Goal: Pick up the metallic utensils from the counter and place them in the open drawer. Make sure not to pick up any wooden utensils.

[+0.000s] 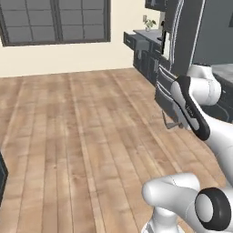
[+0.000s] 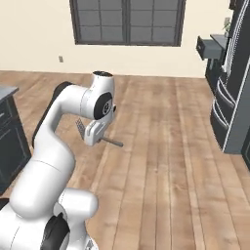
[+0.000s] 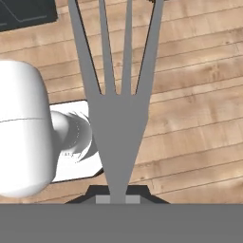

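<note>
My gripper [image 2: 96,138] is shut on a grey metal fork [image 3: 116,124], one of the metallic utensils, and holds it in the air above the wooden floor. In the hand view the fork rises from between the fingertips [image 3: 103,200], its tines spreading toward the top edge. In the right base view the fork [image 2: 113,142] sticks out sideways from the hand, handle to the right. The open drawer [image 2: 207,48] is a dark box pulled out of the far cabinets [image 1: 132,40]. A grey corner of the counter [image 2: 6,91] shows at the left. The wooden utensils are out of view.
Dark cabinets and a tall dark appliance [image 2: 235,93] line the right side, with lower drawer fronts [image 1: 164,93] near my arm. A dark cabinet [image 2: 10,141] stands under the counter corner. Broad wooden floor [image 1: 82,136] stretches to the window wall.
</note>
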